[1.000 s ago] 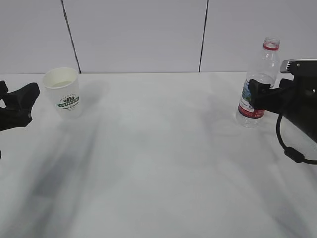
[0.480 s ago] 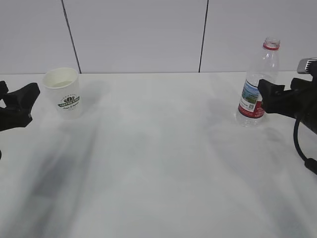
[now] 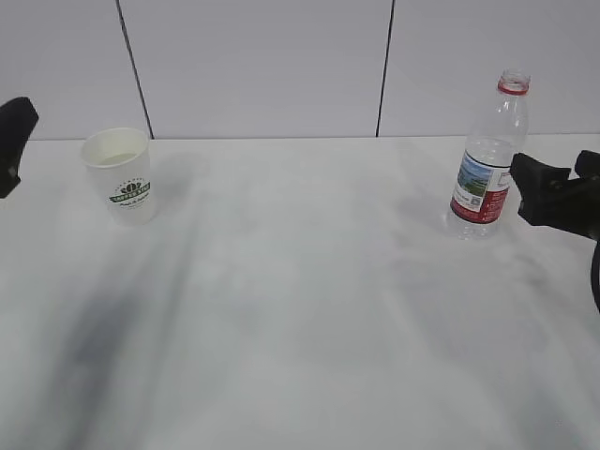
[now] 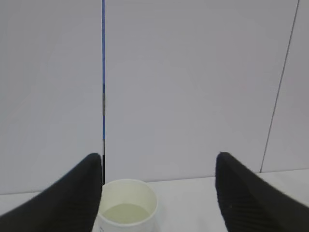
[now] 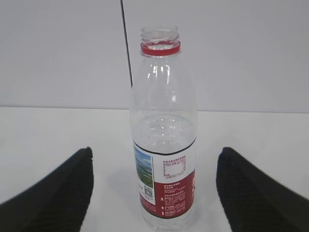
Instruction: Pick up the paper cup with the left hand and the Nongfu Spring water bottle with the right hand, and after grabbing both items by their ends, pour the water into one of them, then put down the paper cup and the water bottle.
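In the paper cup (image 4: 126, 208), perhaps water (image 4: 126, 213).

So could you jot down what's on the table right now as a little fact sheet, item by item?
cup: white paper cup with a green logo, upright at the table's far left, some liquid inside
bottle: clear bottle with a red-and-white label, upright at the far right, no cap
left gripper: jaws open, cup ahead between them, not touching
right gripper: jaws open, bottle ahead of them, not touching
table: white top
held: nothing
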